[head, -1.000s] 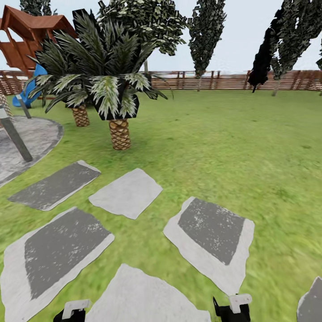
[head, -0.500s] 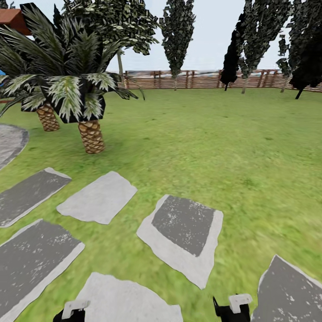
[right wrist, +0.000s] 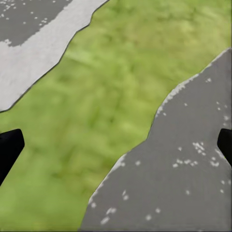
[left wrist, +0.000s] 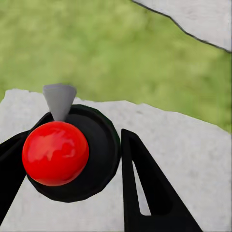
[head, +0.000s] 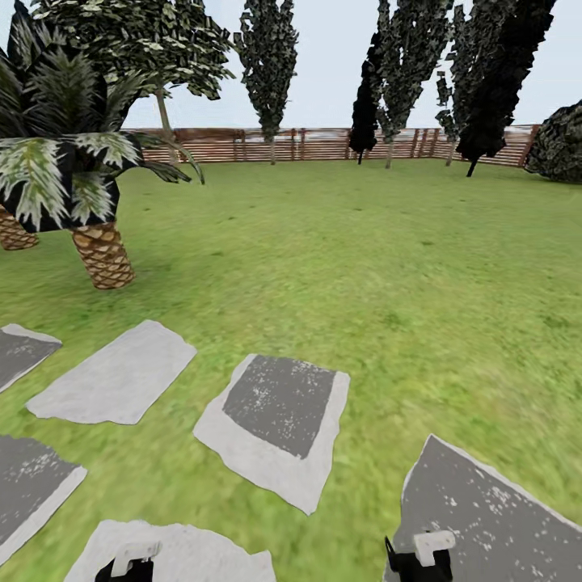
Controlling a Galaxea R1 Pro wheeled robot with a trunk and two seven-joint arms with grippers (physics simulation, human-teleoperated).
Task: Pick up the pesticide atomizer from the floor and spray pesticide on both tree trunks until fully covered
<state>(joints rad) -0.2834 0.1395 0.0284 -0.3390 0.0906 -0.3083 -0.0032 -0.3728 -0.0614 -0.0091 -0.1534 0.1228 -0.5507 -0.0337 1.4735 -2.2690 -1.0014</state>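
palm (head: pixel 101 255) left, behind paving slabs (head: pixel 279 424) | fence (head: pixel 323 144) along far lawn (head: pixel 364 259); cypresses (head: pixel 267 73) before it

Six grey stone paving slabs (head: pixel 279 416) are lying in the green grass. Two short scaly-trunked palms (head: pixel 101 252) are standing left. One brown slatted wooden fence (head: pixel 323 144) is ringing the lawn.

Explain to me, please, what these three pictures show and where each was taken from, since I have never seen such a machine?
This is a simulated wheeled robot with two arms, standing in a fenced garden. The head camera looks forward over the lawn, grey paving stones, a short palm and the wooden fence. The other two cameras sit near each gripper and look down. The left gripper is closed around a black object with a red ball top and a grey nozzle, probably the atomizer. The right gripper is open and empty above grass and stone.
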